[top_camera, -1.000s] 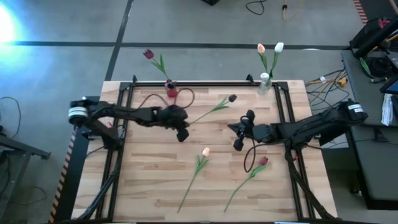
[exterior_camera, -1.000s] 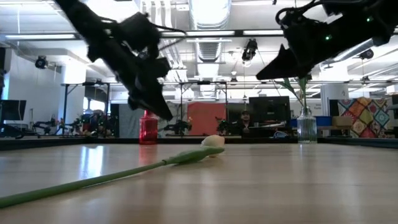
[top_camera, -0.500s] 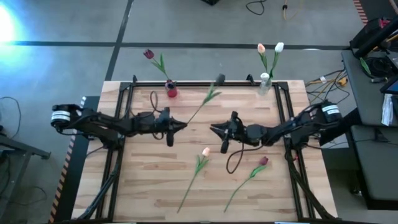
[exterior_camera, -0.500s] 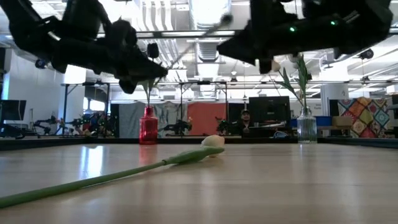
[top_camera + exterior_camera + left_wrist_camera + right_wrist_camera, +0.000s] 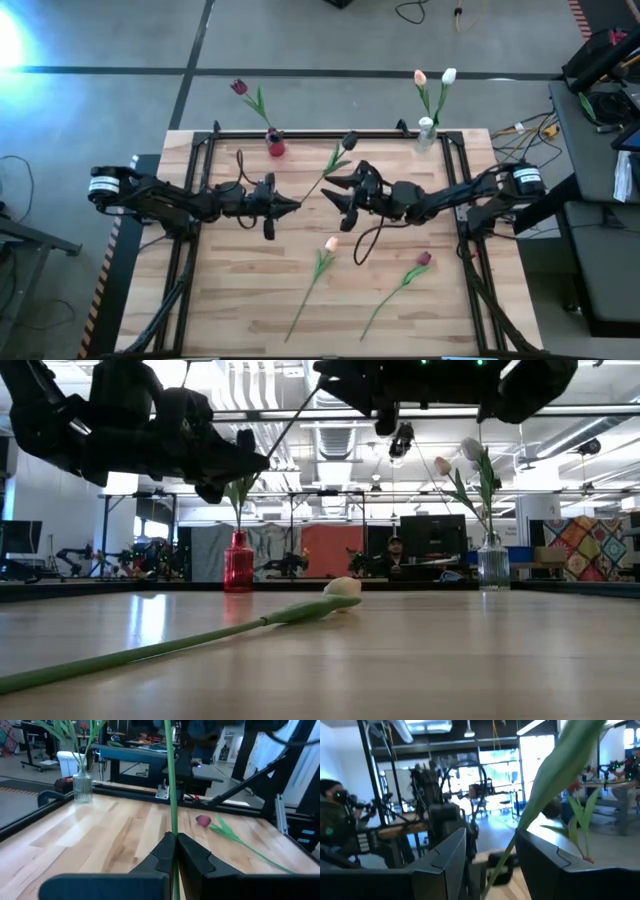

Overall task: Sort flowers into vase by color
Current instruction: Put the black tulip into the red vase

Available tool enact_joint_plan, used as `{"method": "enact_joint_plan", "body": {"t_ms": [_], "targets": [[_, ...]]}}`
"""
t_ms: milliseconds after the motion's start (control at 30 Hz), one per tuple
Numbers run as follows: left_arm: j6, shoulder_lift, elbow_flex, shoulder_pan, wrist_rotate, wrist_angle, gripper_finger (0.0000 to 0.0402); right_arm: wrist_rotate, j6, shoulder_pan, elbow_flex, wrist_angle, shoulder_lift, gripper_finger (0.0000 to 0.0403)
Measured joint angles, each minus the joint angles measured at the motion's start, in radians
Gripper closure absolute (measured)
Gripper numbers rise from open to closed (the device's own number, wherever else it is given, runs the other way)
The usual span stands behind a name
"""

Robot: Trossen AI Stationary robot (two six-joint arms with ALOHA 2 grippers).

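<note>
The wooden surface [image 5: 250,290] is framed by black rails along its far and side edges, and most of its near half lies bare apart from two loose tulips: a peach-headed tulip [image 5: 331,243] near the middle, its stem running toward the near edge, and a red-headed tulip [image 5: 423,259] to its right, lying at a similar slant. The two arms meet over the middle of the far half, leaving open room at both near corners. The left claw [image 5: 292,204] reaches in from the left side with its fingers clamped together on the lower stem of a dark-headed tulip [image 5: 349,140], which slants up and away toward the far edge; the left wrist view shows the thin green stem pinched between the two dark fingers. The right claw [image 5: 338,189] comes in from the right side, its fingers apart just short of the same stem and leaf, not closed on it. At the far edge, left of centre, a small red vase [image 5: 275,146] holds one maroon tulip [image 5: 238,87]. Toward the far right corner a clear glass vase [image 5: 426,130] holds a peach tulip [image 5: 420,77] and a white tulip [image 5: 449,75].
</note>
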Motion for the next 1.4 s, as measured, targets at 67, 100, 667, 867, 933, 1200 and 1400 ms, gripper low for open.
{"method": "enact_joint_plan", "body": {"t_ms": [67, 100, 667, 867, 933, 1200, 1400], "targets": [[0.008, -0.001, -0.001, -0.002, 0.001, -0.003, 0.0402, 0.006, 0.0, -0.007, 0.009, 0.0, -0.003, 0.0246], [0.011, -0.001, -0.001, -0.002, 0.002, -0.002, 0.0401, 0.018, 0.0, -0.01, 0.014, 0.001, -0.003, 0.025], [0.045, -0.001, -0.002, -0.003, 0.011, -0.007, 0.0402, 0.062, 0.185, -0.097, 0.018, -0.084, -0.003, 0.0282], [0.045, -0.001, -0.01, -0.004, 0.011, -0.004, 0.0401, 0.059, 0.223, -0.093, 0.017, -0.133, -0.003, 0.0247], [0.043, -0.001, -0.012, -0.004, 0.011, -0.002, 0.0401, 0.059, 0.237, -0.093, 0.017, -0.151, -0.003, 0.0237], [0.038, -0.001, -0.013, -0.003, 0.009, -0.003, 0.0401, 0.052, 0.212, -0.093, 0.018, -0.115, -0.004, 0.0227], [0.038, -0.001, -0.015, -0.003, 0.009, -0.025, 0.0401, 0.05, 0.142, -0.093, 0.05, -0.107, -0.004, 0.0232]]}}
